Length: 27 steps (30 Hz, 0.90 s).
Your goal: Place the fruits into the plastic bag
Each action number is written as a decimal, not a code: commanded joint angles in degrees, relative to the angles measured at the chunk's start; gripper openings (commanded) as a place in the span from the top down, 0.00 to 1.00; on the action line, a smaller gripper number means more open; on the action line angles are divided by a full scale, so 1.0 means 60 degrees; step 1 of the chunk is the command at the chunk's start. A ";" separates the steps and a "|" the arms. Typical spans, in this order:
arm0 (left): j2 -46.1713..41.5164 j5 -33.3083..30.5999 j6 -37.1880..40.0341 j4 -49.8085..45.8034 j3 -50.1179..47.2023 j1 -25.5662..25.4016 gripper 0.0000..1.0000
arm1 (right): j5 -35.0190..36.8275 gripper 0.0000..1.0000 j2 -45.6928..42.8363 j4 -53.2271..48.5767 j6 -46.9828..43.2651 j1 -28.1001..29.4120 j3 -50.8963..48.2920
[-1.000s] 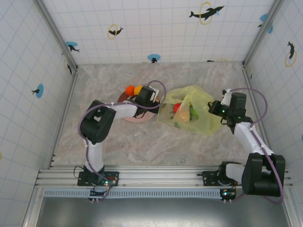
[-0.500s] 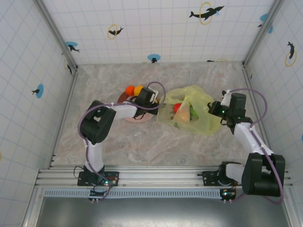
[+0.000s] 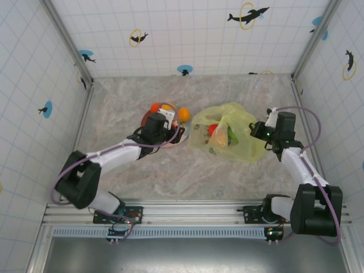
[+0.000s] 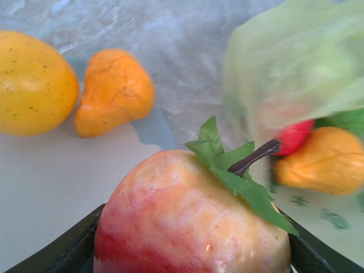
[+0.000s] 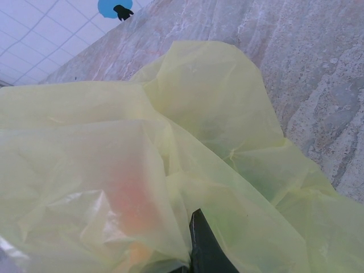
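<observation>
Left hand [image 4: 190,260]: clamped on a red-yellow apple [image 4: 182,222], stem and leaf up, above the plate [image 4: 45,187].
Right hand [image 3: 259,131]: closed, pinching the right edge of the plastic bag [image 3: 230,133].
Plastic bag: on the bench [image 3: 170,176], just right of the plate; a red fruit [image 4: 296,138] and an orange fruit [image 4: 324,159] lie inside.
Loose fruits: yellow fruit [image 4: 34,85] and orange pear [image 4: 114,91] at the plate's far edge.
Step in hand: likely carrying the apple to the bag.
Method: hold firm, travel low towards the mouth, pass the film's rim before releasing.

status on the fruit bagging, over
Left pincer shut on apple. Right pincer shut on plastic bag edge. Nothing seen between apple and bag.
</observation>
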 commanded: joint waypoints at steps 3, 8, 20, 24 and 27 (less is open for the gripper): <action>-0.0559 0.1037 -0.0416 0.0408 0.0078 -0.0781 0.43 | -0.0086 1.00 0.0010 0.0522 0.0174 0.0188 -0.0126; 0.0787 0.1010 0.0132 0.0052 0.1375 -0.1454 0.44 | -0.0090 1.00 0.0040 0.0476 0.0156 0.0388 -0.0068; 0.3718 0.1562 0.0982 -0.0665 0.3828 -0.2637 0.43 | -0.0075 1.00 -0.0055 0.0276 0.0065 0.0469 -0.0042; 0.4134 0.1861 0.1159 -0.0558 0.3949 -0.2995 0.43 | -0.0083 1.00 -0.0003 0.0316 0.0093 0.0485 -0.0004; 0.4583 0.1987 0.1166 -0.0398 0.4286 -0.3141 0.42 | -0.0090 1.00 0.0088 0.0383 0.0132 0.0585 0.0012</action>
